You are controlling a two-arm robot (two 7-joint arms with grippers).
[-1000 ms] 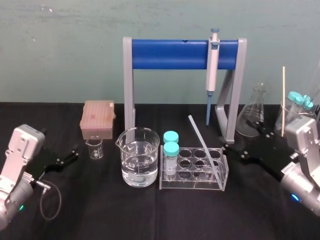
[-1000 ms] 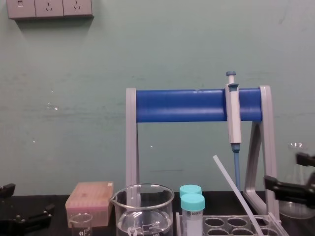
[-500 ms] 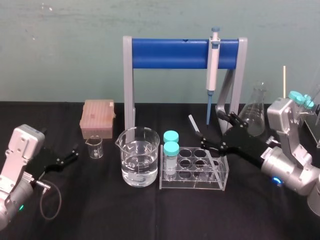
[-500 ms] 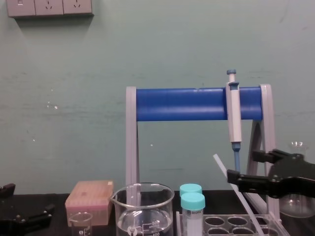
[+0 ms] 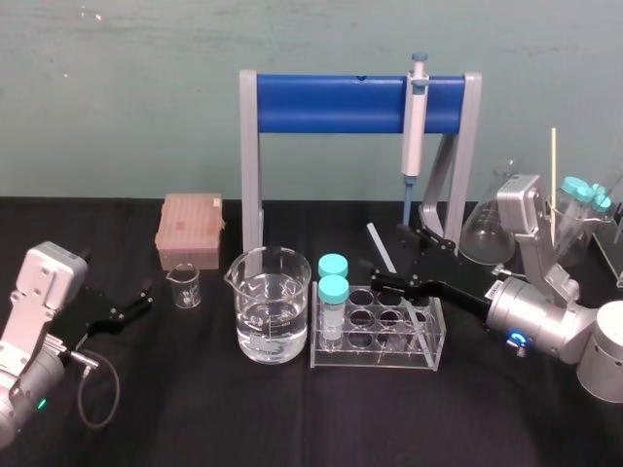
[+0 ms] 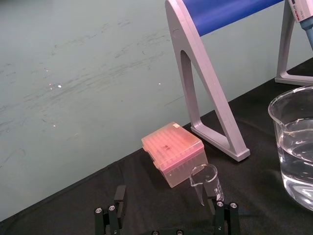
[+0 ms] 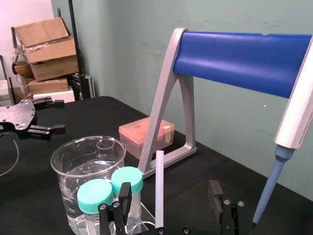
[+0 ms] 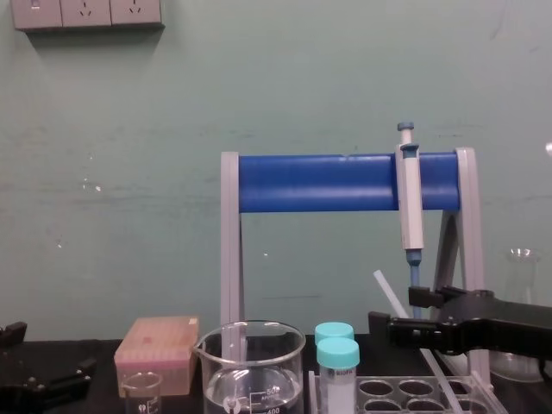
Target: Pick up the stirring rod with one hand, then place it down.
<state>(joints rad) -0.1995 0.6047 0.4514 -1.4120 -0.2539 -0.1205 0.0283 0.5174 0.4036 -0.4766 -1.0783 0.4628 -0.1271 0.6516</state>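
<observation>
The stirring rod (image 5: 382, 251) is a thin whitish stick that leans tilted in the clear tube rack (image 5: 424, 348), its upper end toward the blue stand. My right gripper (image 5: 398, 259) is open around the rod's upper part, one finger on each side. In the right wrist view the stirring rod (image 7: 159, 188) stands between the spread fingers (image 7: 215, 195) of the right gripper (image 7: 169, 199) without touching either. The chest view shows the right gripper (image 8: 410, 312) across the stirring rod (image 8: 389, 293). My left gripper (image 5: 134, 305) rests open at the table's left, also seen as the left gripper (image 6: 171, 221).
A large beaker of water (image 5: 273, 309) and two teal-capped tubes (image 5: 333, 288) stand just left of the rod. A pipette (image 5: 416, 125) hangs on the blue stand (image 5: 331, 105) behind. A pink tip box (image 5: 190, 230), a small beaker (image 5: 185, 287) and a flask (image 5: 494, 230) stand farther off.
My right arm has swung in from the right side to the rack, and its open fingers now straddle the rod. The left arm has not moved.
</observation>
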